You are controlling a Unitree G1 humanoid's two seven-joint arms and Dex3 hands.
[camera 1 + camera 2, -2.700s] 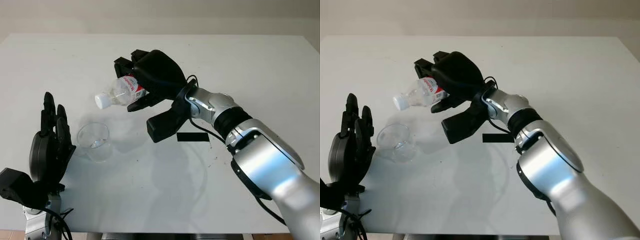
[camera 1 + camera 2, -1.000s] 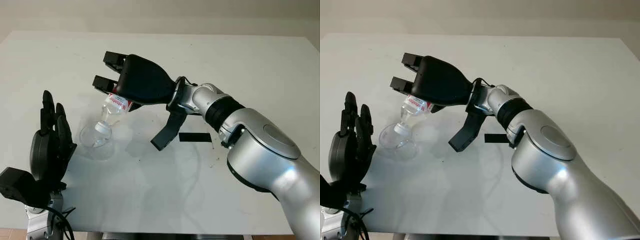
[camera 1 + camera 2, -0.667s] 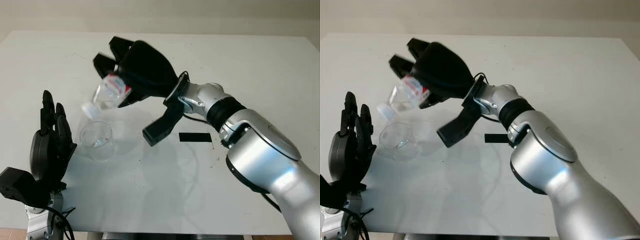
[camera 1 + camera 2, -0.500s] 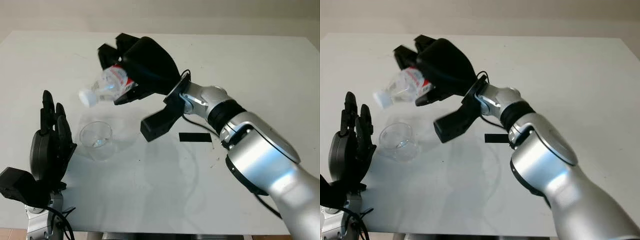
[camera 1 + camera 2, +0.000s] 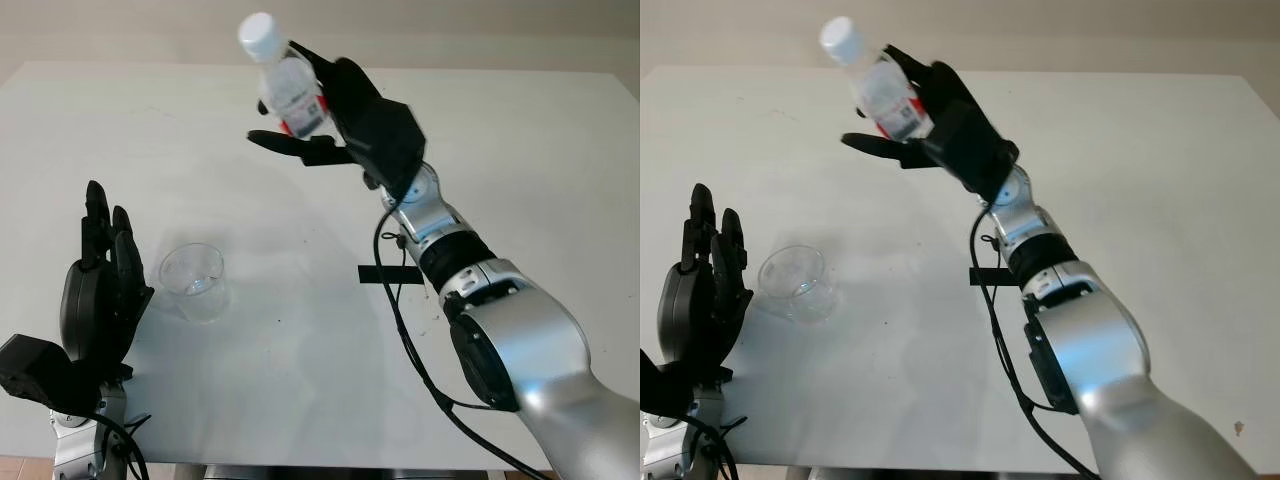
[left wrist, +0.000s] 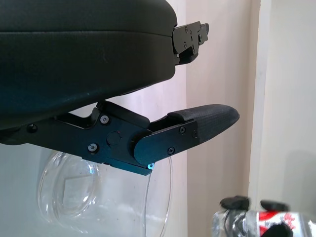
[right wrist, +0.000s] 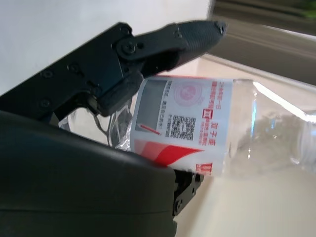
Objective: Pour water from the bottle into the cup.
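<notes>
Clear plastic bottle (image 5: pixel 285 85) is up high over the far side of the tabletop (image 5: pixel 520 150), roughly upright with its white cap (image 5: pixel 259 33) on top, and your right hand (image 5: pixel 350 120) has its fingers (image 5: pixel 290 145) wrapped around the labelled middle. The cup (image 5: pixel 192 280) sits well apart from it, down near your left hand (image 5: pixel 100 300), which is open just beside the cup and holding nothing. Heads up: that cap looks screwed on, so I doubt any water lands in the cup when you tip it. Also, the bottle looks thin-walled, so squeezing harder could crumple it, and a loose hold at that height means a drop.
</notes>
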